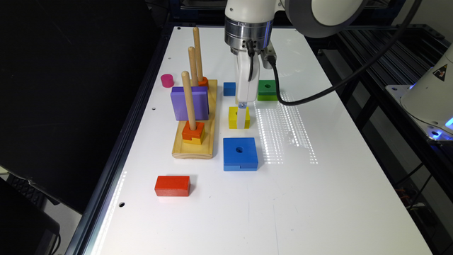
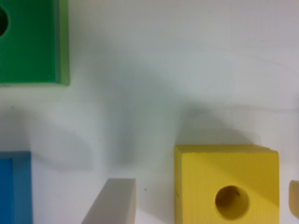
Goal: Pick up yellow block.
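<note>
The small yellow wooden square block (image 2: pixel 226 184) lies mid-tabletop (image 1: pixel 318 198), just beyond the big blue square block (image 1: pixel 240 153). The jaws stand open astride it; centre, then close squarely.

White arm (image 1: pixel 254 10) with a ribbed silver wrist ring; black cable (image 1: pixel 318 90) looping off; white pincer (image 1: pixel 244 113) with one small screw.

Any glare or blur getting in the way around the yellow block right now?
Exterior view: striped light reflections on the white table beside the yellow block, none on it. Wrist view: soft focus, grey shadows over the table, yet the block's centre hole stays clear.
</note>
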